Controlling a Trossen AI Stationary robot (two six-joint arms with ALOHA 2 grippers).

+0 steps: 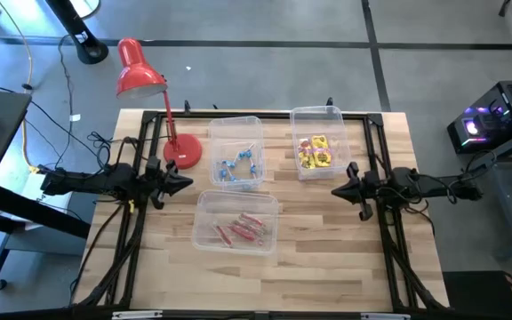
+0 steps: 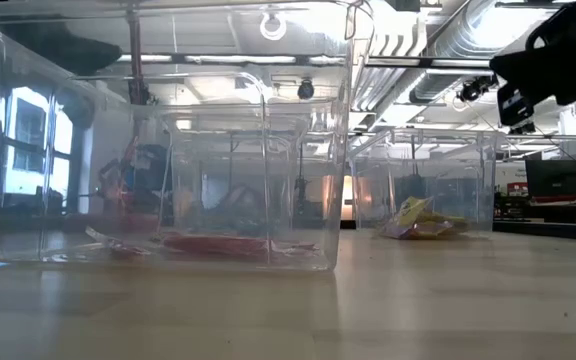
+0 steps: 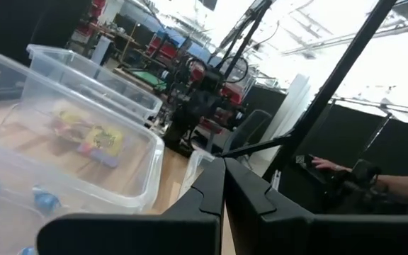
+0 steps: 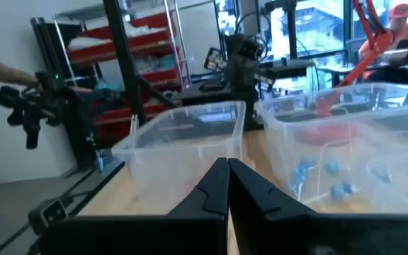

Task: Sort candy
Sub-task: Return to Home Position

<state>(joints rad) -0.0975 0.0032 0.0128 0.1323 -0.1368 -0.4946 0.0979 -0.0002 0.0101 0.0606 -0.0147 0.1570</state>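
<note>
Three clear bins hold the candy. Blue twist-wrapped pieces (image 1: pixel 238 167) lie in the far middle bin (image 1: pixel 235 127). Yellow packets (image 1: pixel 316 151) lie in the far right bin (image 1: pixel 320 116), red-pink sticks (image 1: pixel 241 228) in the near bin (image 1: pixel 210 206). My left gripper (image 1: pixel 190 184) hovers shut at the table's left side, pointing right at the bins. My right gripper (image 1: pixel 334 190) hovers shut at the right side, pointing left. In the wrist views the left fingers (image 3: pixel 224 185) and right fingers (image 4: pixel 227 181) are closed with nothing between them.
A red desk lamp (image 1: pixel 139 69) stands with its base (image 1: pixel 183 149) at the table's far left, beside the blue candy's bin. A black frame (image 1: pixel 376 142) runs along the table's sides. A person's hand (image 3: pixel 329 166) shows beyond the table.
</note>
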